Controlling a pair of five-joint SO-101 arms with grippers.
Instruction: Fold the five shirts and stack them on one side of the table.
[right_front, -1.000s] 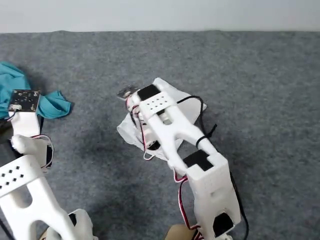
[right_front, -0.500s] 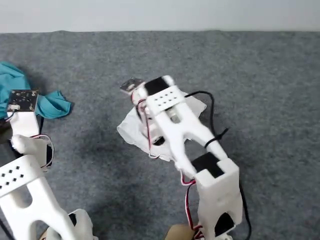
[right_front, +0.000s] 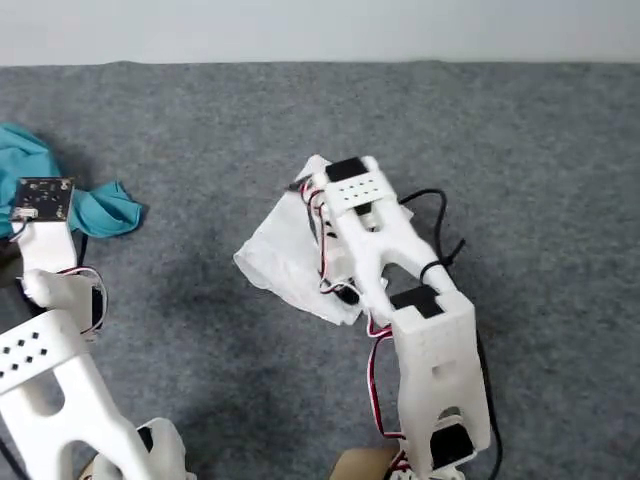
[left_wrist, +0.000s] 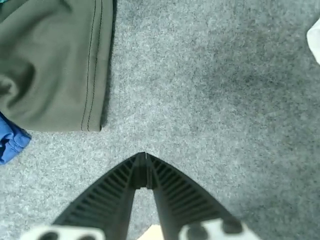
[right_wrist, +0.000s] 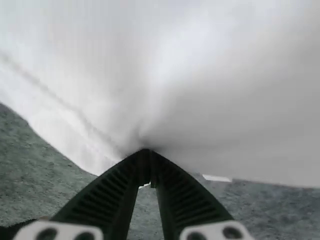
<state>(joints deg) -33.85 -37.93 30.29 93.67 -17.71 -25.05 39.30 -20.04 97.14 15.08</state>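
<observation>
White cloth is what has shifted. Over the last second the right arm (right_front: 400, 260) has been swung from the left toward the centre of the high view, and the white shirt (right_front: 275, 255) has been pulled along with it. Earlier the cloth was spread out on both sides of the arm. Now most of it is seen to the left of the arm, in the middle of the frame, with one corner raised at the arm's tip. From this it is judged that a fold is under way on this shirt and not yet finished, since the garment is left rumpled and irregular on the grey desk (right_front: 520, 150).

The right pincer (right_wrist: 145, 152) is closed to a narrow point, and white fabric is nipped between its tips, with faint creases drawn toward them. The right arm is stretched from the lower centre of the high view up over the shirt, its forearm held low across the cloth.

The left arm (right_front: 50, 380) is kept unmoved at the lower left of the high view. The left pincer (left_wrist: 145, 162) is closed as well, tip to tip, with nothing held, above bare desk. An olive shirt (left_wrist: 47, 65) is seen at the upper left of the left wrist view, with a blue garment (left_wrist: 9, 144) tucked against its lower edge. A teal shirt (right_front: 100, 210) is heaped at the left edge of the high view, well apart from the white one.
</observation>
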